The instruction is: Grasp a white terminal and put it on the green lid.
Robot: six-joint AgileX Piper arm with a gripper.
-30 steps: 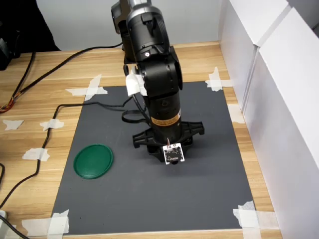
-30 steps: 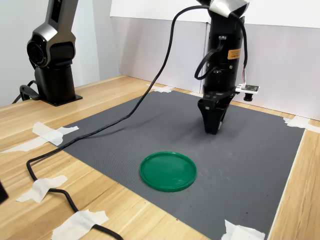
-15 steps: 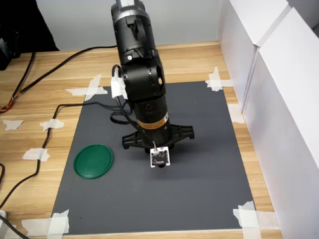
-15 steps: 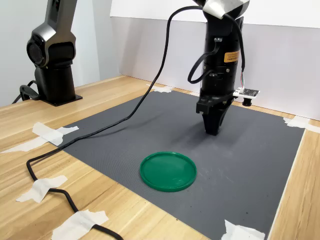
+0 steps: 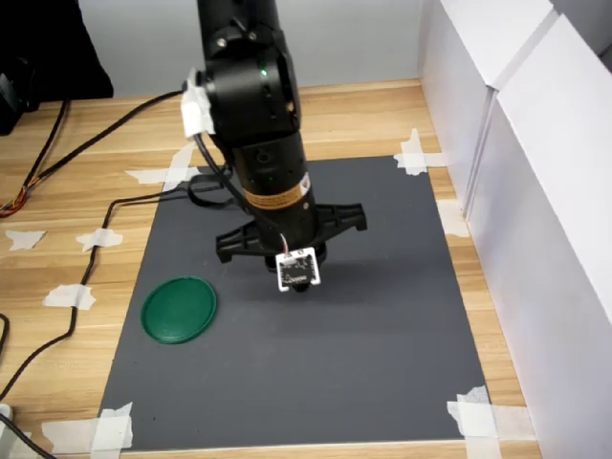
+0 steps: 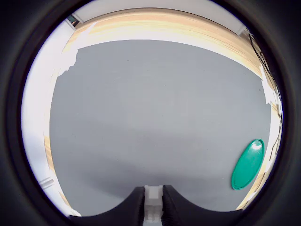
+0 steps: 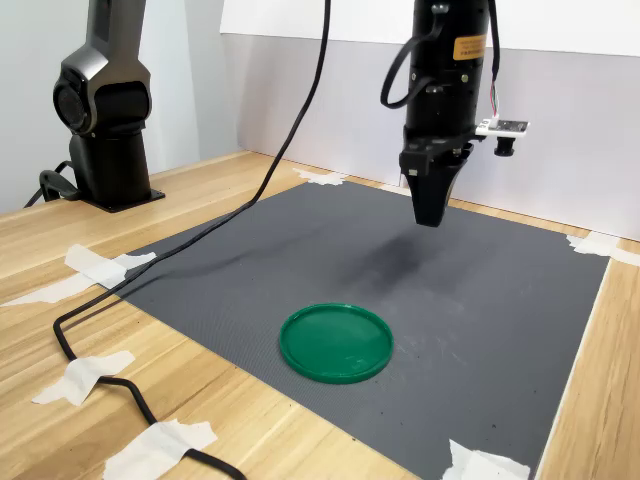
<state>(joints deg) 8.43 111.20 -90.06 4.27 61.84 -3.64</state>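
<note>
Above the dark grey mat (image 7: 480,290), the black gripper (image 7: 430,215) is hanging clamped on the tiny white plastic terminal (image 6: 152,197); pickup's done, and the flat round green lid (image 7: 336,342) is waiting empty.

No readable text anywhere. Orange-yellow sticker label (image 5: 274,198) on the black robot arm's lower link carries dark print, too small to read in both exterior views. Small white circuit board (image 5: 295,269) of the wrist camera shows dark marks only, nothing legible.
</note>
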